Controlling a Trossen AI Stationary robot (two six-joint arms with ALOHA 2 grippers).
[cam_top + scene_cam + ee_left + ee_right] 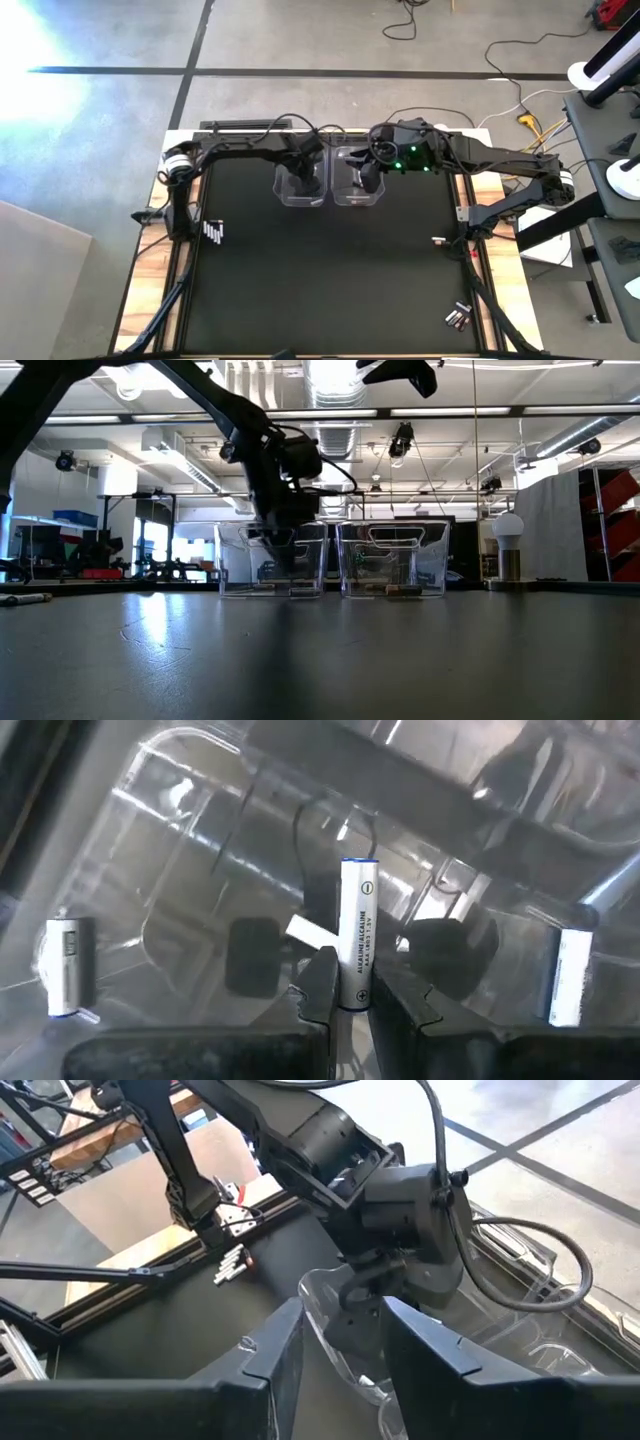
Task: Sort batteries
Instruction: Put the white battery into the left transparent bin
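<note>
1. Left gripper [347,992] pinches a white AAA battery [356,932] upright inside the left clear bin [300,187], upper centre of the high view.
2. Best release low, so it lies beside the other white cells [68,965].
3. Right gripper [340,1342], fingers parted and empty, hovers at the right bin [357,190]; loose batteries [213,232] wait lower right.

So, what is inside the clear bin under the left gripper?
Inside the left clear bin, the left gripper holds one white battery upright. Two more white cells lie on the bin floor. The gripper covers part of the floor, so others may be hidden.
</note>
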